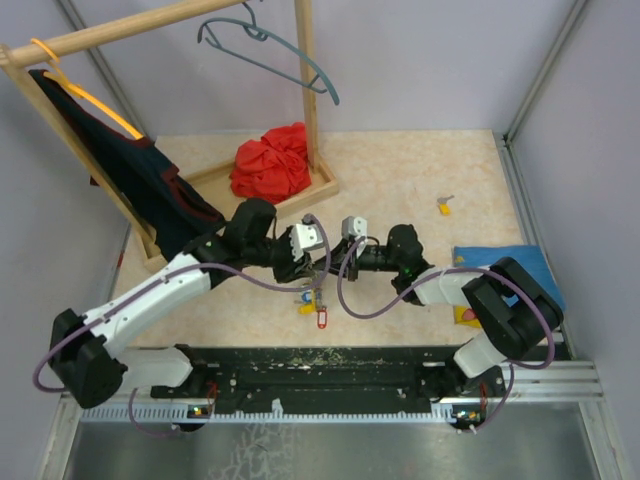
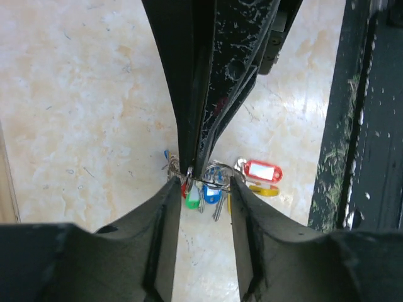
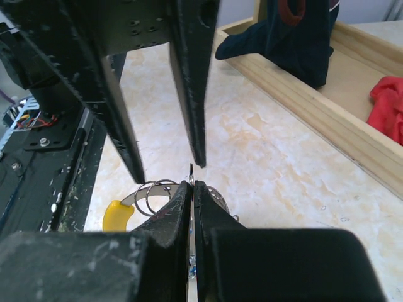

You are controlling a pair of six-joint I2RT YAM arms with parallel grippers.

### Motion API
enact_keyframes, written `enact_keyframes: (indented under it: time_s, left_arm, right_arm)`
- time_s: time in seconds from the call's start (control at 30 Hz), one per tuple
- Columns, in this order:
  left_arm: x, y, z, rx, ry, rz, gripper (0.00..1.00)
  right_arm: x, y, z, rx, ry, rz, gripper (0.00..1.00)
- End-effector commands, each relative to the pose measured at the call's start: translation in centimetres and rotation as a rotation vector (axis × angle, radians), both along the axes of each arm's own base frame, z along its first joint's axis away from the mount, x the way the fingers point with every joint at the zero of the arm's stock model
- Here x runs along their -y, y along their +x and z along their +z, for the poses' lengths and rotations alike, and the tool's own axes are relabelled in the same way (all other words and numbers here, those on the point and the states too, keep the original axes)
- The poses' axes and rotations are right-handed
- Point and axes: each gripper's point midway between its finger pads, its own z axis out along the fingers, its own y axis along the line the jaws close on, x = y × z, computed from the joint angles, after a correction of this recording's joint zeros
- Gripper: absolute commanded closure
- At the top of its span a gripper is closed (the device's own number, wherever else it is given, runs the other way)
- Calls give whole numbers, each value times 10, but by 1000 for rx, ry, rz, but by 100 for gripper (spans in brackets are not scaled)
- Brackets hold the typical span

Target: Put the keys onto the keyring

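Observation:
My right gripper (image 3: 192, 185) is shut on the thin grey keyring (image 3: 146, 194), with a yellow-tagged key on it sticking out to the left. In the left wrist view the ring (image 2: 214, 179) spans the gap between my left fingers, and keys with green (image 2: 192, 198) and blue (image 2: 211, 193) tags hang from it. A red tag (image 2: 261, 171) lies beside them. My left gripper (image 2: 203, 184) is open, its tips either side of the ring and facing the right gripper's tips. Both grippers meet mid-table (image 1: 315, 272). One yellow-tagged key (image 1: 444, 207) lies apart at the far right.
A wooden clothes rack (image 1: 305, 90) with a grey hanger (image 1: 270, 45) and a dark garment (image 1: 140, 180) stands at the back left. A red cloth (image 1: 272, 160) lies on its base. A blue cloth (image 1: 500, 262) lies at the right. The black base rail (image 1: 320, 375) runs along the near edge.

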Motion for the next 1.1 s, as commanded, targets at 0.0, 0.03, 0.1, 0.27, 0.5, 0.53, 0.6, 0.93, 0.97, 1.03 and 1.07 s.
enact_keyframes:
  time_s: [0.0, 0.03, 0.1, 0.27, 0.5, 0.53, 0.6, 0.93, 0.97, 1.03, 1.07]
  left_arm:
    - [15, 15, 40, 131, -295, 119, 55]
    - [13, 15, 43, 144, -339, 142, 55]
    - [8, 14, 49, 165, -426, 180, 55]
    - [-8, 15, 53, 164, -607, 245, 56]
    - [-26, 3, 46, 59, -834, 198, 56]
    - [-26, 0, 46, 54, -852, 181, 56]
    - [-24, -7, 42, 30, -866, 143, 55]
    - [-23, -12, 34, 27, -928, 92, 55]
    - [-22, -11, 31, 24, -926, 90, 55]
    - [-21, -10, 29, 33, -928, 81, 55]
    - [-21, -9, 26, 35, -923, 84, 55]
  right_arm:
    - [1, 8, 26, 68, 86, -38, 100]
    - [1, 8, 26, 64, 92, -41, 100]
    - [1, 8, 28, 62, 106, -43, 100]
    - [2, 9, 27, 60, 109, -54, 100]
    - [2, 8, 27, 62, 110, -48, 100]
    - [2, 8, 27, 61, 110, -48, 100]
    - [2, 8, 27, 59, 110, -47, 100]
    - [1, 5, 28, 55, 119, -34, 100]
    - [1, 5, 27, 54, 117, -34, 100]
    - [1, 4, 26, 55, 116, -30, 100]
    - [1, 4, 26, 55, 116, -28, 100]
